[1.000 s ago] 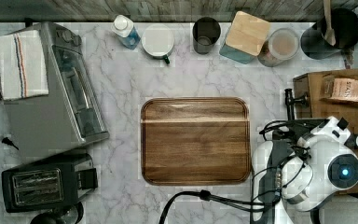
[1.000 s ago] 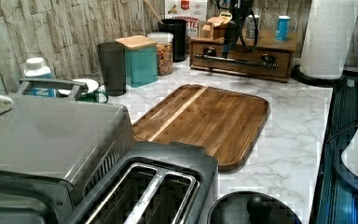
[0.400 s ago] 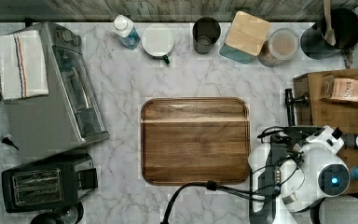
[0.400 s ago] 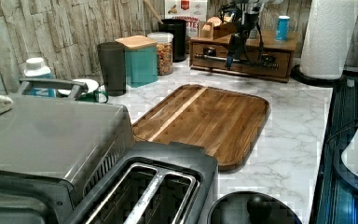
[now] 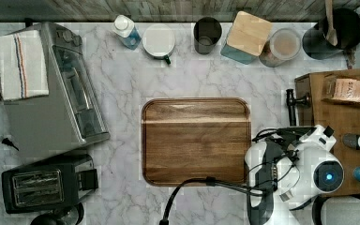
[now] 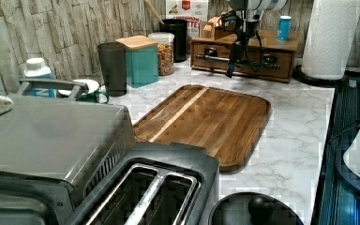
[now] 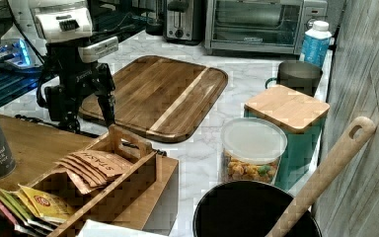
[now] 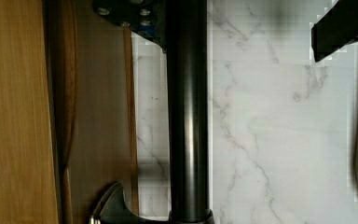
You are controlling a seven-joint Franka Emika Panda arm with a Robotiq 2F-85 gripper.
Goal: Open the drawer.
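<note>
One drawer (image 6: 243,60) to deal with: it sits in the small wooden cabinet (image 5: 342,119) at the top view's right edge of the table (image 5: 122,84), its front facing the cutting board (image 5: 196,139). The long black bar handle (image 8: 187,112) runs along that front on posts, standing off the wood, which leaves you room to hook it.

Your gripper (image 7: 89,106) hangs straight down over the handle, just in front of the cabinet. Fingers are spread apart. In the wrist view one finger (image 8: 130,14) sits on the drawer side of the bar and the other (image 8: 342,23) well off on the marble side, so the bar lies between them, nothing clamped yet. That straddle looks chosen for a pull outward.

The left view gives you the drawer face, seemingly shut, and the arm in front of it. The right view shows the finger spread from the side; the top view hides it under the wrist.
</note>
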